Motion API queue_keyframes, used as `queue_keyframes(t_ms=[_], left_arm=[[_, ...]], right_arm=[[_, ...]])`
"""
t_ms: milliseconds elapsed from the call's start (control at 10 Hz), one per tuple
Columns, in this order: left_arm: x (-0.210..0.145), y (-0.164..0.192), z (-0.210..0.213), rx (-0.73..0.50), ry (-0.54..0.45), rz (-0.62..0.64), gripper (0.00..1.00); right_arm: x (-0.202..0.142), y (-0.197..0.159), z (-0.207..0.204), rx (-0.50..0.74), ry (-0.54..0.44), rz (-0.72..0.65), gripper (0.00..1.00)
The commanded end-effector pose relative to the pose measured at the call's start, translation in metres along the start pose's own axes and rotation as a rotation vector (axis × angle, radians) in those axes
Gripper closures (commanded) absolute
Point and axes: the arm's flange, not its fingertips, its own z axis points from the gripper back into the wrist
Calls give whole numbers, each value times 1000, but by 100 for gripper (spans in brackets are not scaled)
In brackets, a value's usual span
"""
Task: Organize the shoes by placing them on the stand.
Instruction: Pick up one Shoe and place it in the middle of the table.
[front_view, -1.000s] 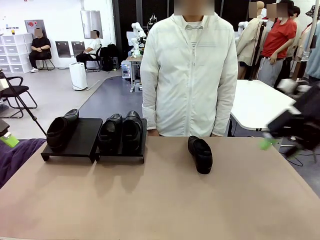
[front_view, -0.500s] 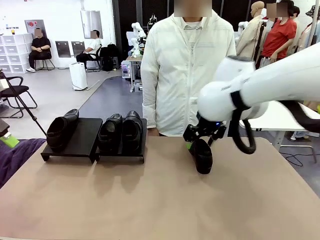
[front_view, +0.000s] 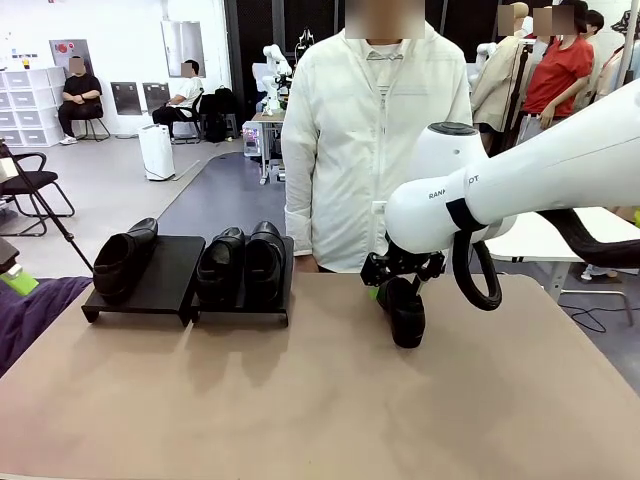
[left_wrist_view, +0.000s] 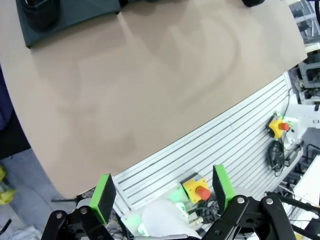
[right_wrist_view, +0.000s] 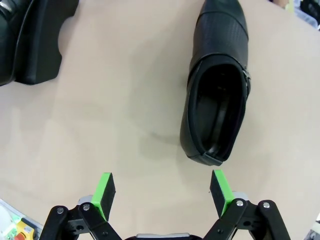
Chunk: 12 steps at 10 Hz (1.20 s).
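Note:
The black stand (front_view: 165, 285) sits at the table's far left. One shoe (front_view: 125, 258) rests on its left panel and two shoes (front_view: 222, 262) (front_view: 264, 258) stand side by side on its right panel. A further shoe (front_view: 405, 312) lies on the table right of centre, heel toward me. My right gripper (front_view: 398, 283) hovers over its heel end, open. In the right wrist view that shoe (right_wrist_view: 217, 100) lies ahead, nearer the right finger, with my right gripper (right_wrist_view: 162, 192) holding nothing. My left gripper (left_wrist_view: 162, 192) is open over the table's near left edge.
A person in a white jacket (front_view: 380, 150) stands at the far edge, just behind the loose shoe. Purple cloth (front_view: 30, 310) lies off the table's left side. A stand corner (right_wrist_view: 35, 45) shows in the right wrist view. Emergency-stop boxes (left_wrist_view: 197, 187) sit below the table's edge.
My right arm swung in fast from the far right and now hangs over the loose shoe's heel. The shoes, the stand and the left arm have not moved.

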Motion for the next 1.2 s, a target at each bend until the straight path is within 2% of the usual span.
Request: queue_keyframes(t_ms=[0, 300, 500, 1000, 1100], left_arm=[[-2, 1, 1, 2, 6, 1, 0], [-2, 1, 1, 2, 6, 1, 0], [-2, 1, 1, 2, 6, 1, 0], [-2, 1, 1, 2, 6, 1, 0], [-2, 1, 1, 2, 6, 1, 0]], right_arm=[[21, 3, -12, -46, 2, -50, 0], [70, 2, -36, -30, 52, -93, 0], [90, -8, -59, -48, 122, -232, 0], [97, -21, -82, -50, 217, -278, 0], [96, -20, -84, -73, 215, -259, 46]])
